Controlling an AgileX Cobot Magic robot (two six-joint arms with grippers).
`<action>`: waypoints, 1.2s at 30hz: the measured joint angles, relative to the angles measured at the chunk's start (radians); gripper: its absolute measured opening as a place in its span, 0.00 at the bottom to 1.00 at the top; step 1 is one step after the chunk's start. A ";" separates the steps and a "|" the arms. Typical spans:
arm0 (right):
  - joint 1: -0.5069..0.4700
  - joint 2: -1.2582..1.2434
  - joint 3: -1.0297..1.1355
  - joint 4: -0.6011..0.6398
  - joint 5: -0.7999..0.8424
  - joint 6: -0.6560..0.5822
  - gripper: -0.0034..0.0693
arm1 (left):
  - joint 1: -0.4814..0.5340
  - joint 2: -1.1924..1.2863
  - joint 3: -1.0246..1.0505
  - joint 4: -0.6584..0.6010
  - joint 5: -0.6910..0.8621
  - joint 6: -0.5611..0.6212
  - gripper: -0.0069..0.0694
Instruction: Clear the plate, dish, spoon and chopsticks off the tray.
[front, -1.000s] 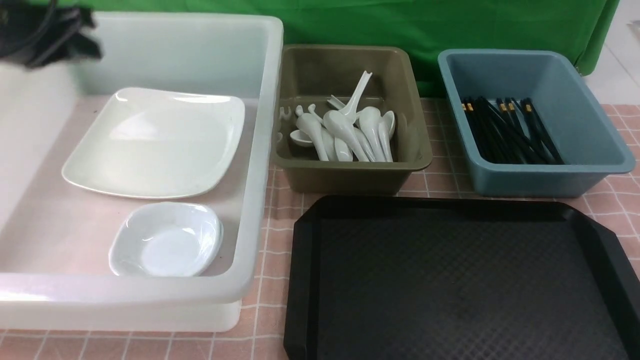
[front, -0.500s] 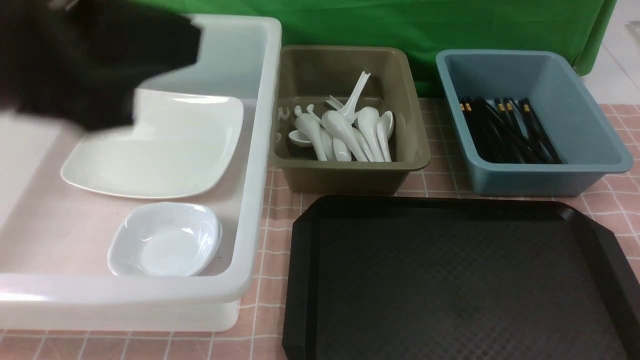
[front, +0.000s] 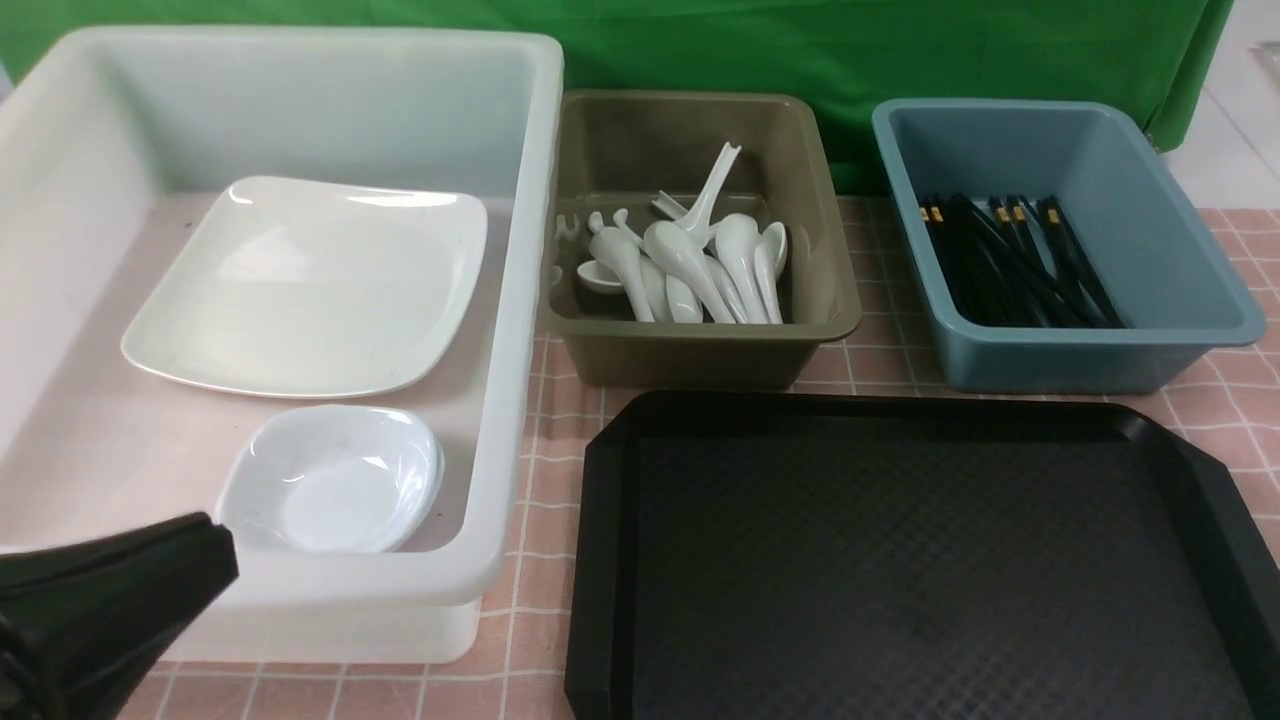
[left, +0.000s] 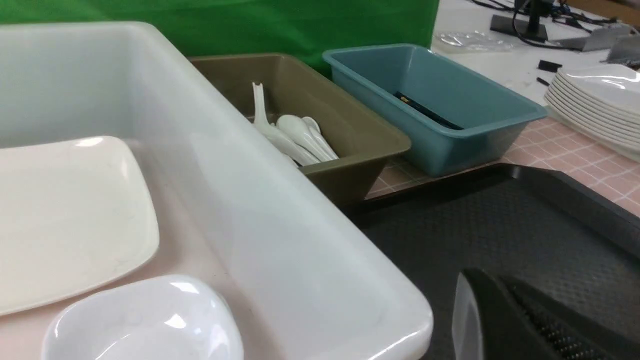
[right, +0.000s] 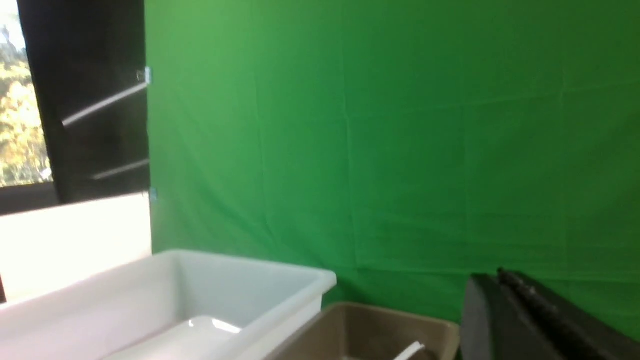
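A: Tray (front: 900, 560), black with a diamond texture, lies bare on the checked cloth; nothing of the task is on it now.

B: And the cleared items?

A: Plate (front: 310, 285) lies flat in the white tub (front: 520, 300), with a small dish (front: 335, 480) just beside it toward the near wall. Spoons (front: 690, 265) are heaped in the brown bin (front: 700, 350); black chopsticks (front: 1020, 260) lie in the blue bin (front: 1080, 350).

B: What has changed in the last second?

A: Left gripper (front: 110, 590), seen a second ago high over the tub's far corner, has swung back and now hangs just as high at the near edge, outside the tub. Its jaws are closed and empty. That reads as a withdrawal after the last drop, so the clearing looks finished.

B: The right gripper?

A: Right gripper (right: 540, 320) shows only in its own wrist view, raised and facing the green backdrop; its jaws are together, with nothing in them.

B: Anything else?

A: A stack of white plates (left: 595, 105) stands off to the side, well apart from the tray.
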 joint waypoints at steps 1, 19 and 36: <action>0.000 -0.001 0.000 0.000 -0.003 0.000 0.14 | 0.000 -0.003 0.009 0.001 -0.011 0.000 0.09; 0.000 -0.003 0.000 -0.003 -0.008 0.001 0.21 | 0.000 -0.007 0.030 0.060 -0.087 0.000 0.09; 0.000 -0.003 0.000 -0.003 -0.008 0.002 0.26 | 0.273 -0.226 0.313 0.200 -0.287 -0.007 0.09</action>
